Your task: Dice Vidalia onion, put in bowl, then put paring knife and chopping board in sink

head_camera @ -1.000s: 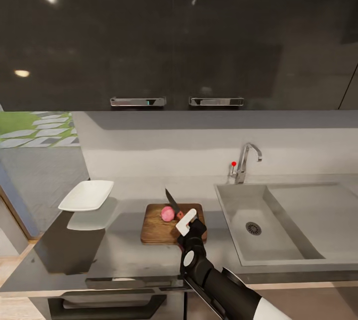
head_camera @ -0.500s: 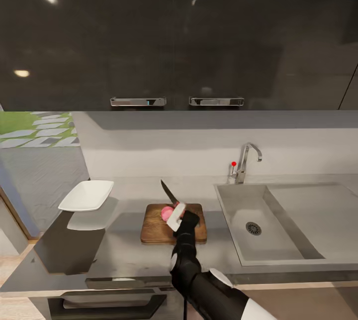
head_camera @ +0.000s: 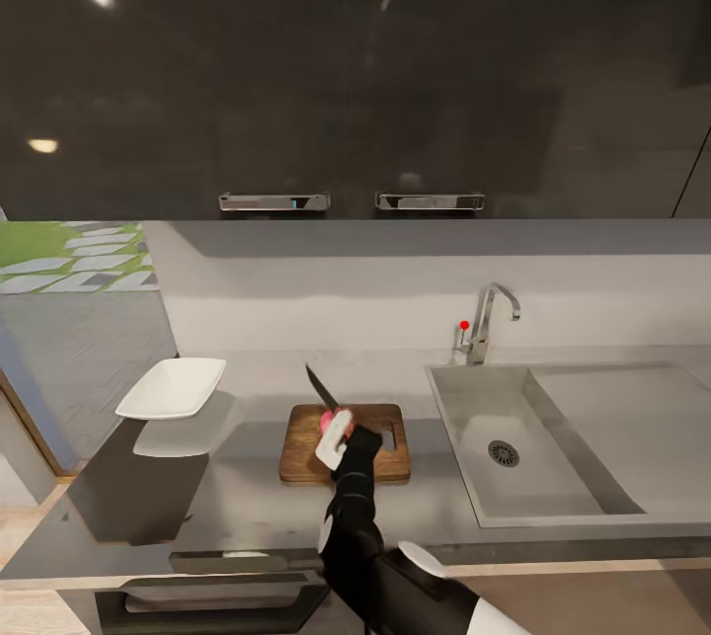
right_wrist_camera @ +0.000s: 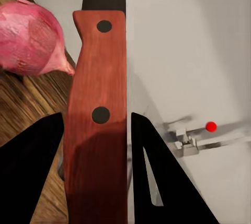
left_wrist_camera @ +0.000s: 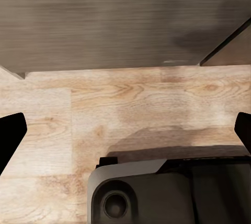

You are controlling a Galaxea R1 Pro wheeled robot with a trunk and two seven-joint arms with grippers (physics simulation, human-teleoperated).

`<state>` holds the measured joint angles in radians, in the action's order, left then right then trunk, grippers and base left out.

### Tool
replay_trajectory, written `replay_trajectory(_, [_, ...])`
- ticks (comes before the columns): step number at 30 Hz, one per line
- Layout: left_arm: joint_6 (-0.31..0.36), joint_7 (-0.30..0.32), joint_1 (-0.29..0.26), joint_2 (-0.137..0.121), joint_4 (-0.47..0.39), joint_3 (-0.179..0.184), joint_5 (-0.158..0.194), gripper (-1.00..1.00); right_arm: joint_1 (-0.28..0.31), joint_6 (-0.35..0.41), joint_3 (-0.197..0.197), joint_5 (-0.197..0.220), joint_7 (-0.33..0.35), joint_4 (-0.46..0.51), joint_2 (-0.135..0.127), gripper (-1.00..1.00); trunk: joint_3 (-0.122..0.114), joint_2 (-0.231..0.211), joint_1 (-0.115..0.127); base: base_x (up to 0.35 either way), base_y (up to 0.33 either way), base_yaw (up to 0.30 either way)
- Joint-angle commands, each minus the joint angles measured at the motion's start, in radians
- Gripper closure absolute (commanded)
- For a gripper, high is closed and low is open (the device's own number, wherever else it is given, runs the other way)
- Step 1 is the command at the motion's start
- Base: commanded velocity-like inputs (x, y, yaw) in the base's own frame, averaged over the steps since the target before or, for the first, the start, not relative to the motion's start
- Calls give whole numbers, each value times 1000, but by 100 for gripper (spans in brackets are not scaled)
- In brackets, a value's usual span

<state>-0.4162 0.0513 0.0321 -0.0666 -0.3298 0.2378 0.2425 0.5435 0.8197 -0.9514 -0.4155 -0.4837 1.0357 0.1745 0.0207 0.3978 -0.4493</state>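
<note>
Nowhere legible writing: paring knife [right_wrist_camera: 97, 109] between right gripper [right_wrist_camera: 97, 174] fingers.

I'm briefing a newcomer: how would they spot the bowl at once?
Start at the sink on the grey countertop, then look past the chopping board to the counter's far left end. The bowl sits there alone: a shallow, white, squarish dish with flaring sides.

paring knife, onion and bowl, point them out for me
paring knife [right_wrist_camera: 97, 114], right wrist view, on the reddish handle between the two rivets
Vidalia onion [right_wrist_camera: 29, 38], right wrist view, on its pink skin
bowl [head_camera: 173, 386], head view, on the white inside of the dish
</note>
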Motion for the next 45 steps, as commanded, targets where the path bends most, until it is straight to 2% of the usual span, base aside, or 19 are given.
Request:
replay_trajectory(1, [-1, 4, 0, -1, -2, 5, 11, -100, 1, 6, -4, 0, -4, -4, 0, 100, 2, 2, -1, 0, 0, 0])
replay_trajectory(10, [-1, 4, 0, -1, -2, 5, 11, -100, 2, 7, -10, -1, -4, -82, 0, 100, 2, 2, -1, 0, 0, 0])
replay_trajectory(20, [-1, 4, 0, -1, 0, 5, 11, -100, 2, 8, -12, -3, -5, -99, 0, 100, 2, 2, -1, 0, 0, 0])
replay_trajectory(29, [-1, 4, 0, -1, 0, 5, 11, -100, 2, 12, -12, -41, -4, -113, 0, 100, 2, 2, -1, 0, 0, 0])
replay_trajectory(45, [-1, 4, 0, -1, 0, 5, 11, -100, 2, 12, -12, -46, -4, -121, 0, 100, 2, 2, -1, 0, 0, 0])
